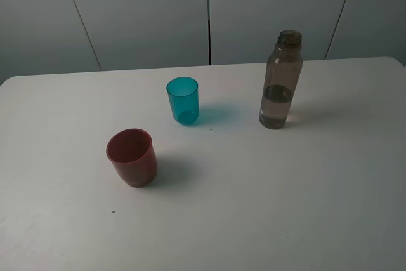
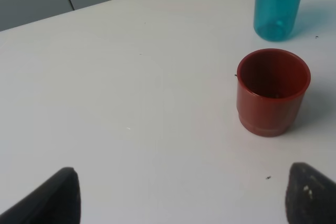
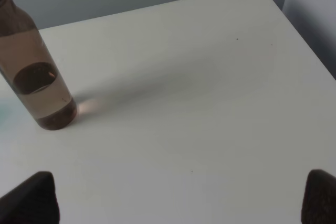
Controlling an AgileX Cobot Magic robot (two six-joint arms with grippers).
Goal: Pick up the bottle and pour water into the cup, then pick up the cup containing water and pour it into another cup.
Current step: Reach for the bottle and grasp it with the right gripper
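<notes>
Found bottle [image 1: 281, 80] standing part-full, teal cup [image 1: 183, 100] and red cup [image 1: 132, 157] apparently empty, left gripper [image 2: 184, 198] and right gripper [image 3: 176, 198] both wide, holding nothing; judged every step pending

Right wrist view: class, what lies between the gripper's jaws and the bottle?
Only bare white table separates the right gripper from the bottle; the right wrist view shows nothing on that stretch.

Brown see-through bottle [image 3: 30, 51] standing up on the white table [image 3: 184, 93], some water [image 3: 50, 106] inside, right gripper [image 3: 176, 198] fingers far apart
</notes>
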